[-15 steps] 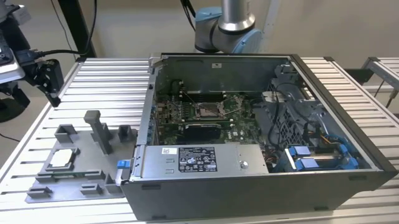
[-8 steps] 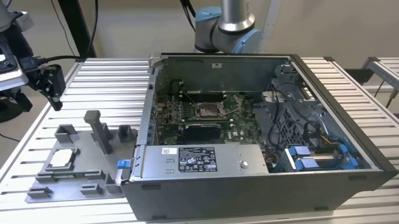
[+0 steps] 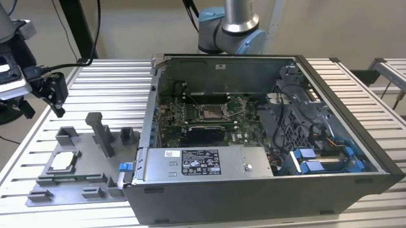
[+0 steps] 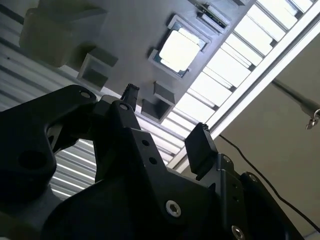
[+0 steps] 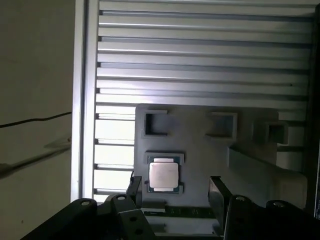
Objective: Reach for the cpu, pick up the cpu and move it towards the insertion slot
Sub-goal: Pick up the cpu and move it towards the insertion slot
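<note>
Your gripper hangs with its fingers spread wide and nothing between them. Beyond their tips and untouched, the cpu lies flat in a recess of the grey tray. Farther off, the insertion slot sits inside the computer case.

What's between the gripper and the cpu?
Nothing: in the first wrist view the open gripper hovers over the cpu in its grey tray, bare air between.
</note>
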Tool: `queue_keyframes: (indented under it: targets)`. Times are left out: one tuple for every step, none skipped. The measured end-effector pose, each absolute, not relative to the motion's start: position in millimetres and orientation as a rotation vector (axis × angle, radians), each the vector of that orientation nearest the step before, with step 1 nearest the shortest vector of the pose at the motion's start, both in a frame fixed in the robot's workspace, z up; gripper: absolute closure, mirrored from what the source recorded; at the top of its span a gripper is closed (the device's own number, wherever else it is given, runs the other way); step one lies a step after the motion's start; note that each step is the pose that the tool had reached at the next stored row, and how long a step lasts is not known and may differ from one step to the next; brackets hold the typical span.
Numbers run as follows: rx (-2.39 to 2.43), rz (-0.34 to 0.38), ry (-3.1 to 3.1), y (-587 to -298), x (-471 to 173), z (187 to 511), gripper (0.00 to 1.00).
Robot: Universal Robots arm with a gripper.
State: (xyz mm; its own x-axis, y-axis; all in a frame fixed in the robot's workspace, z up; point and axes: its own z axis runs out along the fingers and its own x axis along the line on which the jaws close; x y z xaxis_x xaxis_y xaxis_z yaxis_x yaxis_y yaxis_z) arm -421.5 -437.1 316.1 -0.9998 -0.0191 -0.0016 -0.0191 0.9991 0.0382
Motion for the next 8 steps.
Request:
queue_keyframes:
  targets:
    - [-0.030, 0.060, 3.140, -437, -422, 314, 0.00]
    - [-0.030, 0.060, 3.140, -437, -422, 312, 0.00]
    - [-0.030, 0.060, 3.140, -437, -422, 311, 0.00]
    - [-0.030, 0.060, 3.140, -437, -422, 309, 0.00]
    - [-0.030, 0.060, 3.140, -437, -423, 308, 0.00]
    - [-0.030, 0.060, 3.140, -438, -423, 306, 0.00]
    - [-0.030, 0.060, 3.140, -438, -424, 304, 0.00]
    - [-0.030, 0.060, 3.140, -438, -424, 302, 0.00]
